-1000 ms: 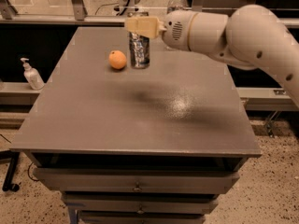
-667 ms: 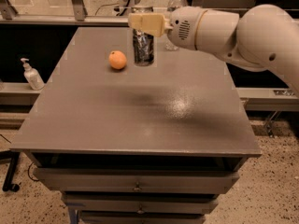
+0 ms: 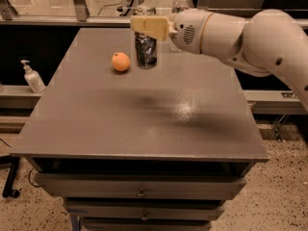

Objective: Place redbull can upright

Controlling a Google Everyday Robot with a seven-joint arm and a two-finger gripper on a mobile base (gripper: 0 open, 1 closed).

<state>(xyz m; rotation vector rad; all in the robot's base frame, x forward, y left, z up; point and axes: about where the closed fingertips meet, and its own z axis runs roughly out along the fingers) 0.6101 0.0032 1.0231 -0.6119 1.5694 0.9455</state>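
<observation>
The redbull can [image 3: 146, 52] is a slim dark can, held upright in the air above the back middle of the grey table [image 3: 144, 124], just right of the orange fruit [image 3: 121, 61]. My gripper [image 3: 147, 26] reaches in from the right with its cream fingers lying level across the can's top end, shut on it. The can's base hangs above the table. The arm [image 3: 250, 42] fills the upper right.
A clear water bottle [image 3: 180, 1] stands behind the gripper at the table's back edge. A white pump bottle [image 3: 32, 77] sits on a ledge left of the table. Drawers are below the table's front edge.
The gripper and the can have shifted slightly up and to the right together. The orange has not moved.
</observation>
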